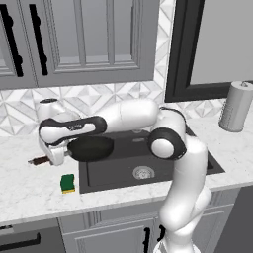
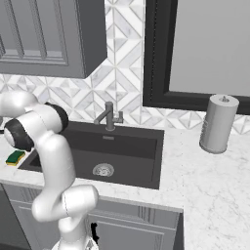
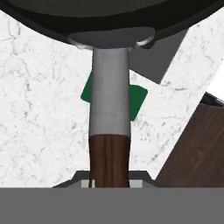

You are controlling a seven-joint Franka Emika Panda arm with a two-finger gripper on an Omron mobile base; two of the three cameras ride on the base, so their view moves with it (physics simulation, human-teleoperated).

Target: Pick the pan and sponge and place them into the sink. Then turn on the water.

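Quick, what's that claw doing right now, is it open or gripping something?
Claw: closed on the handle of the pan, which it holds lifted by the left edge of the sink.

A black pan [image 1: 91, 148] has a handle [image 3: 109, 127] that is grey near the bowl and dark reddish-brown wood grain further down. A sponge [image 1: 67, 183] is green on top with a yellow layer beneath. The counter [image 1: 29, 190] is white marble with faint grey veins. The sink [image 2: 122, 156] is dark charcoal with a silver drain [image 2: 103, 170]. The faucet [image 2: 109, 117] is grey. The backsplash [image 2: 122, 83] is white and pale grey in a diamond pattern. Cabinets [image 1: 79, 39] are grey with black handles. A canister [image 2: 218, 124] is metallic grey. The window frame [image 2: 152, 53] is black.
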